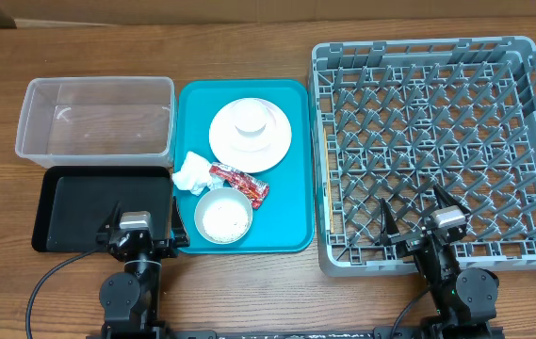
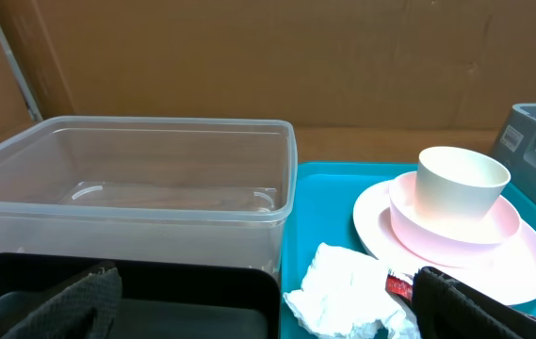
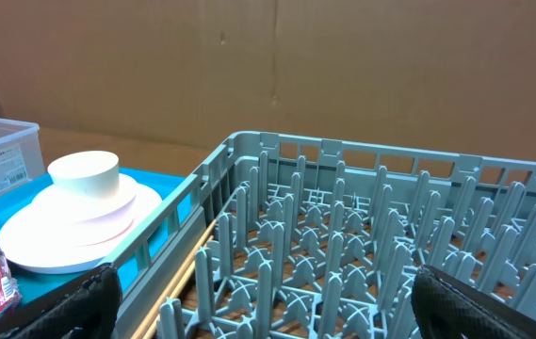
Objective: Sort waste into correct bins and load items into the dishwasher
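Teal tray (image 1: 286,202) is loaded with the plate (image 1: 249,141) stack, napkin (image 1: 192,172) and wrapper (image 1: 239,182); the rice bowl (image 1: 222,217) is caught only overhead. Tub (image 1: 96,85) and black tray (image 1: 70,212) are parked left of it, rack (image 1: 423,49) right. Left gripper (image 2: 263,287) and right gripper (image 3: 263,282) are held wide open.

- On the serving tray (image 1: 286,207): plate (image 1: 277,151) at the far end, cup (image 1: 249,118) stacked above it; bowl (image 1: 222,217) at the near end; napkin (image 1: 193,173) and wrapper (image 1: 239,183) between.
- Left of it: tub (image 1: 96,118) behind, shallow tray (image 1: 79,207) before.
- Right of it: dish rack (image 1: 428,47).
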